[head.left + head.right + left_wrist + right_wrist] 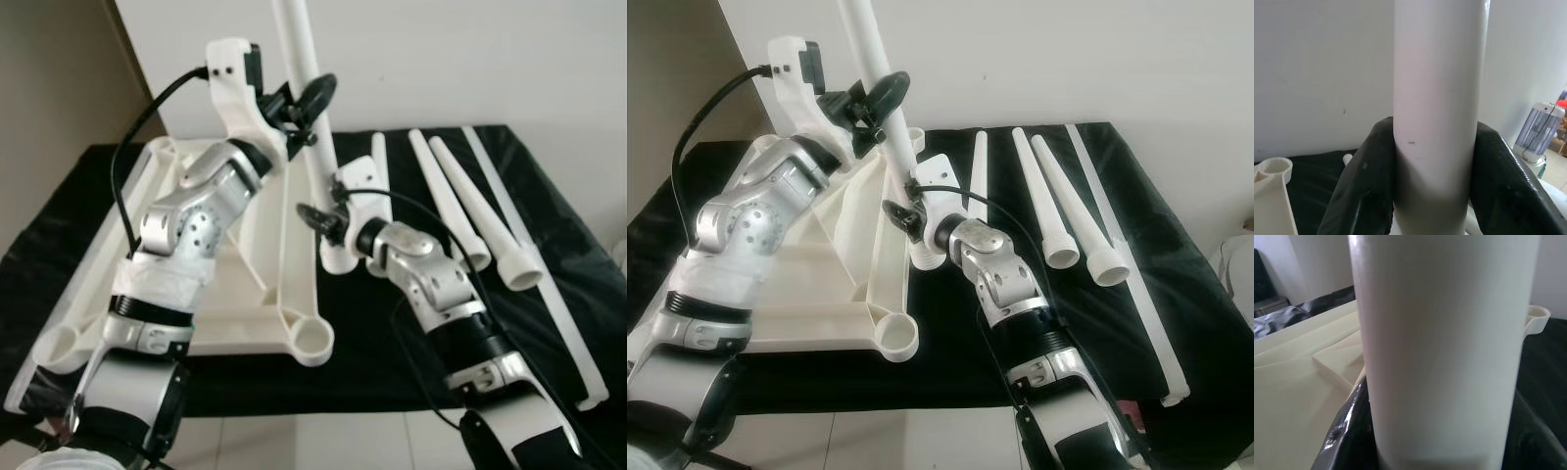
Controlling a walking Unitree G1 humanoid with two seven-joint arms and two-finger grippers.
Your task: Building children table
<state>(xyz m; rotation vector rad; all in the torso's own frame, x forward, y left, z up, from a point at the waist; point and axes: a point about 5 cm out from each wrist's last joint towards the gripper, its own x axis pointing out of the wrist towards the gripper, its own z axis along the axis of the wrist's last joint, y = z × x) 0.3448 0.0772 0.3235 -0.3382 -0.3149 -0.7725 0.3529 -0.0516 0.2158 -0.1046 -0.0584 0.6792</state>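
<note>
Left wrist view puts us right on the action: two black fingers (1359, 191) clamped on either side of a white table leg (1437, 98), pressed flat against its round wall. From the head camera, the left gripper (306, 110) grasps that leg high up while the leg stands nearly upright, leaning slightly and running out of the top of the picture. Lower down the same leg, the right gripper (328, 217) is closed around it too, close to its lower end, beside the right edge of the overturned white tabletop (250, 294). That tabletop lies underside up on a black cloth (392, 343), with open round sockets at its near corners, one socket (312, 341) just beside the right forearm. Out to the right, three more tapered legs (460, 211) lie side by side on the cloth, wide ends toward the robot, and a long thin white rail (549, 284) lies beyond them near the cloth's edge.
</note>
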